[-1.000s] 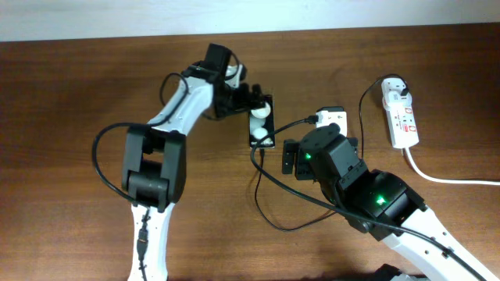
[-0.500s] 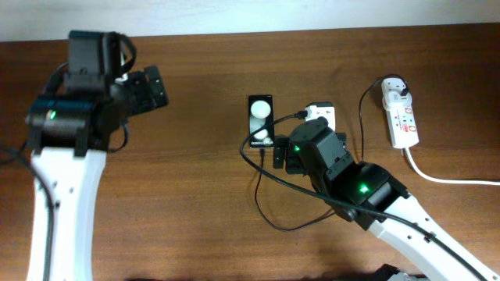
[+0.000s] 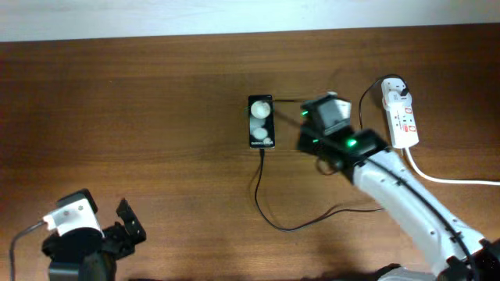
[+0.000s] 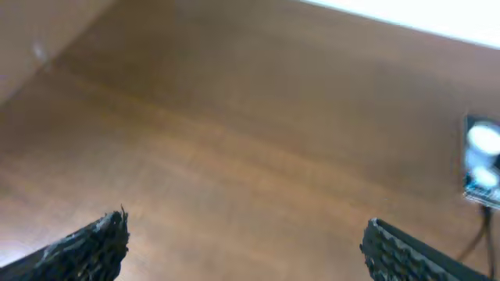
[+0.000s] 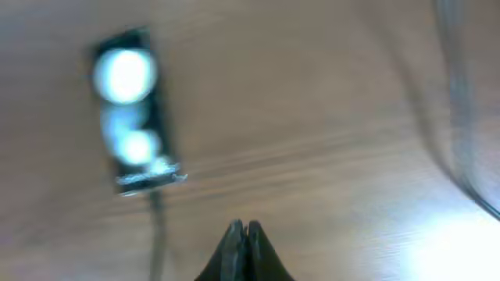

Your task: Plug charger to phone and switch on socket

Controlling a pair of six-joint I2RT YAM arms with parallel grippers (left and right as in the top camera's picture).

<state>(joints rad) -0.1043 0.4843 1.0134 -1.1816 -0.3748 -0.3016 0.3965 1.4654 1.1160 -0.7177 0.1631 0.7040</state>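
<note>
The phone (image 3: pixel 261 122) lies flat mid-table, its white spots showing; it is also blurred in the right wrist view (image 5: pixel 131 117) and at the right edge of the left wrist view (image 4: pixel 482 160). The charger (image 3: pixel 261 195) meets the phone's lower end (image 5: pixel 156 215) and loops down and right over the table. The socket (image 3: pixel 400 117) lies at the far right with a white plug in its top. My right gripper (image 3: pixel 306 144) (image 5: pixel 244 234) is shut on nothing, just right of the phone's lower end. My left gripper (image 3: pixel 129 222) (image 4: pixel 250 250) is open at the bottom left, over bare wood.
A thick white cord (image 3: pixel 449 179) runs from the socket off the right edge. The right arm (image 3: pixel 398 195) stretches from the lower right over part of the charger's loop. A pale wall (image 3: pixel 234 16) borders the table's far edge.
My left arm has drawn back from the phone to the bottom left corner. My right gripper, near the phone's lower end, has come down and shut.
</note>
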